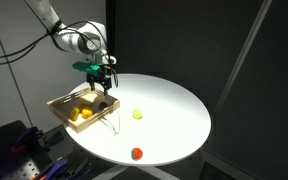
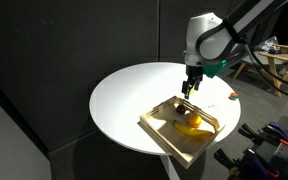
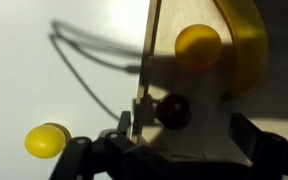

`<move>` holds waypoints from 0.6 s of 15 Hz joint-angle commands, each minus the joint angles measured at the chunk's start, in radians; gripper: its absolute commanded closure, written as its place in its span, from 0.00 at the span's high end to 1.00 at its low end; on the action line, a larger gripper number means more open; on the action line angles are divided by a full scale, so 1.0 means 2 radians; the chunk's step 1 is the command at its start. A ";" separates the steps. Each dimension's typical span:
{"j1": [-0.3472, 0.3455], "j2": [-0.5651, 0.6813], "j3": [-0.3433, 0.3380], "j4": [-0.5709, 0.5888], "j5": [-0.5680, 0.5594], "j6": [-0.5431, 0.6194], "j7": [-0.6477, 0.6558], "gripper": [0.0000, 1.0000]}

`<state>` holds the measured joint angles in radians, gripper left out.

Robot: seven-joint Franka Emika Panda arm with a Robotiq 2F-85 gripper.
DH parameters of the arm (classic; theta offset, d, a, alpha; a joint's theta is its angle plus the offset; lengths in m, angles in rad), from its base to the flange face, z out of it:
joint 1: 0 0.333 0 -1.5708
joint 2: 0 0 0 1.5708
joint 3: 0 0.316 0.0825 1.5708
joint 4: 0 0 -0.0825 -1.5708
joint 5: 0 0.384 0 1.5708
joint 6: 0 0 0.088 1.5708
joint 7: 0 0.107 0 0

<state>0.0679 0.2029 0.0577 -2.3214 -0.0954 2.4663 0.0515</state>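
Observation:
My gripper [image 1: 102,85] hangs open over the far corner of a shallow wooden box [image 1: 59,102] on the round white table [image 1: 174,110]. In the wrist view its jaws [image 3: 184,132] stand wide apart, with a dark round fruit [image 3: 173,110] lying in shadow on the box floor between them, not gripped. Deeper in the box lie a yellow ball-shaped fruit [image 3: 197,45] and a banana [image 3: 246,40]. From the opposite side the gripper [image 2: 188,88] sits just above the box rim [image 2: 154,125], with the dark round fruit below it.
A small yellow fruit [image 1: 137,114] [image 3: 44,140] lies on the table just outside the box. A red fruit [image 1: 137,153] rests near the table's front edge. A thin cable shadow [image 1: 114,120] curves off the box. Dark panels stand behind part of the table.

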 commanded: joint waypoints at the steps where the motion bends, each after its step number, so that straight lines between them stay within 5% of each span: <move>1: -0.002 0.018 0.006 0.014 0.014 0.019 -0.031 1.00; 9: -0.007 0.056 0.015 0.037 0.020 0.026 -0.094 1.00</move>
<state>0.0679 0.2827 0.0742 -2.2840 -0.0751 2.5201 -0.0749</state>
